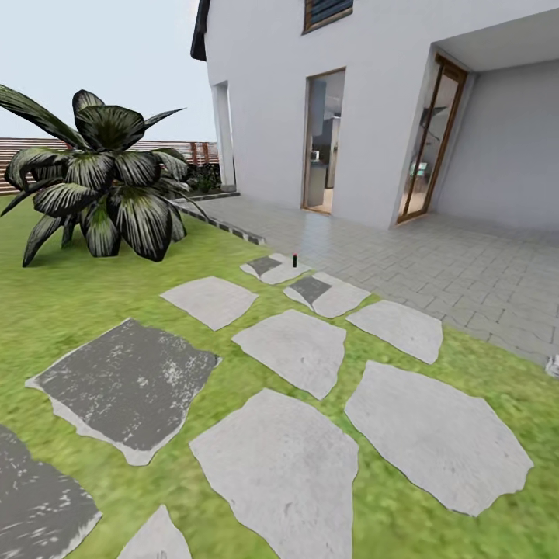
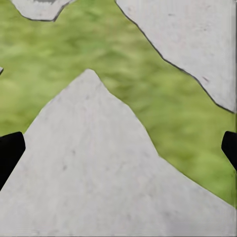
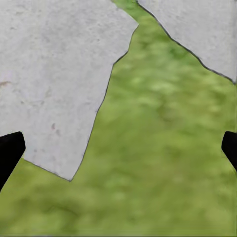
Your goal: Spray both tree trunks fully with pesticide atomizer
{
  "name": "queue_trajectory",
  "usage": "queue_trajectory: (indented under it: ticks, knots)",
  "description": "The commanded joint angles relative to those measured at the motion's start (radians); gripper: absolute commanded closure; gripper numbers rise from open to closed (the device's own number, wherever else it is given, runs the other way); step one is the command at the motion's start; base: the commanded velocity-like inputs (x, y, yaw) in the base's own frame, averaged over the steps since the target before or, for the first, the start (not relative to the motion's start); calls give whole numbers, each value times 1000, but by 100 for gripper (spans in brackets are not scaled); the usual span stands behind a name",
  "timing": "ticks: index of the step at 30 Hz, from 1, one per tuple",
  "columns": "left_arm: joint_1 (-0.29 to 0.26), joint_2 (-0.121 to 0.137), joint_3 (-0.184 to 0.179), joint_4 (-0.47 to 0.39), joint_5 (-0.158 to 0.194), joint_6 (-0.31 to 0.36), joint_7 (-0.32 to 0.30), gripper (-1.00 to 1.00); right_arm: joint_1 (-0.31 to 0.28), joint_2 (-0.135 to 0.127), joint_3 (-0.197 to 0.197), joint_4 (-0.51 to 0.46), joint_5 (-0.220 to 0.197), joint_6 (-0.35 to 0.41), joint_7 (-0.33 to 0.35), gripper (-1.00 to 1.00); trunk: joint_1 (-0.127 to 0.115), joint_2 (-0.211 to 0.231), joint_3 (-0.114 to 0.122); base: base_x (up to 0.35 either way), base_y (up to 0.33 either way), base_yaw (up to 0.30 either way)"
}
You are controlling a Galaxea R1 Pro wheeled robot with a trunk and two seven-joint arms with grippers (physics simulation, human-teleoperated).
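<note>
The pesticide atomizer (image 1: 295, 259) is a small dark bottle with a red top. It stands upright on a far stone slab (image 1: 272, 269) of the floor, near the paved terrace. In the left wrist view my left gripper (image 2: 118, 153) is open over a pale slab (image 2: 98, 168), its black fingertips (image 2: 10, 150) at the frame's two sides. My right gripper (image 3: 118, 153) is also open, above grass (image 3: 163, 148) beside a slab edge. Nothing lies between either pair of fingers. The trees and their trunks are out of view.
Irregular grey stepping stones (image 1: 291, 349) cross the lawn toward the atomizer. A broad-leaved dark plant (image 1: 109, 182) stands at the left, with the brown slat fence (image 1: 23, 151) behind it. The white house (image 1: 373, 101) and tiled terrace (image 1: 435, 264) lie ahead. A small white object (image 1: 553, 365) sits at the right edge.
</note>
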Motion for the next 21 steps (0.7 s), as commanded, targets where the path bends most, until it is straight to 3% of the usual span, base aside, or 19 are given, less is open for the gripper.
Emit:
queue_trajectory:
  ticks: [1, 10, 21]
  knots:
    - [-1, 0, 0, 1, 2, -3, 0, -100, -1, 0, 0, 1, 1, -3, -1, -100, 0, 0, -1, 340, -106, 0]
    - [-1, 0, 1, 1, 2, -3, 0, -100, -1, 0, 0, 1, 1, -3, -1, -100, 0, 0, -1, 340, -99, 0]
    - [-1, 0, 0, 0, 2, -3, 0, -100, -1, 0, 1, 1, 1, -3, -1, -100, 0, 0, -1, 340, -8, 0]
